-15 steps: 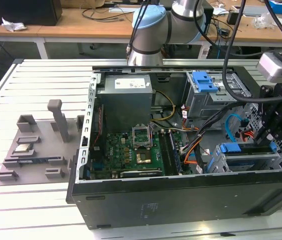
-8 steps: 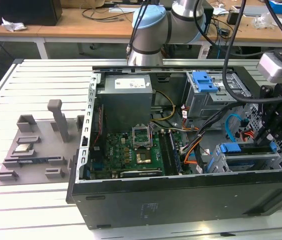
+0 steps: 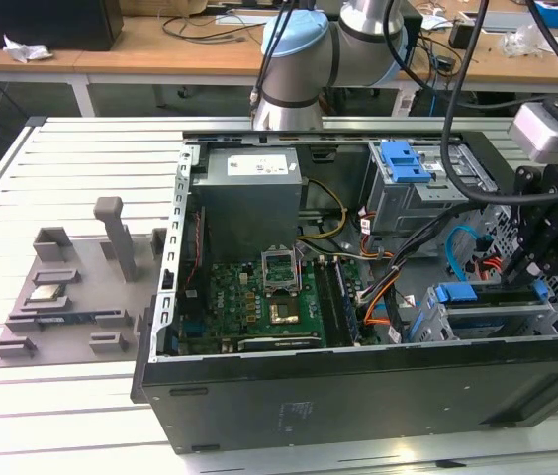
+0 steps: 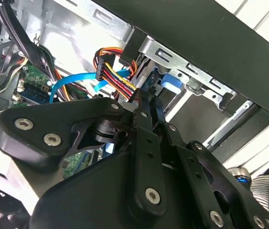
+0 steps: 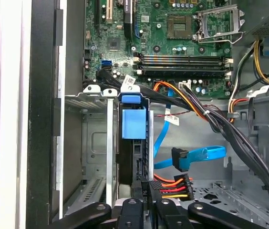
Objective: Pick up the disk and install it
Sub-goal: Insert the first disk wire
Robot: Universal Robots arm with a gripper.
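Disk [image 3: 497, 297] sat slotted on edge in front drive cage [image 3: 427, 327], lower right of exterior view; blue rail tab [image 5: 134, 124] seen in first wrist view. Claw [image 3: 528, 277] hung just above disk's right end, jaws together; contact with disk: could not tell. Arm [image 3: 299, 59] reached from top centre over the open case [image 3: 358, 396], wrist pointing down at right edge. Counted: one disk, one claw, two drive cages, one bare blue bracket [image 3: 405, 161] atop rear cage [image 3: 408, 203].
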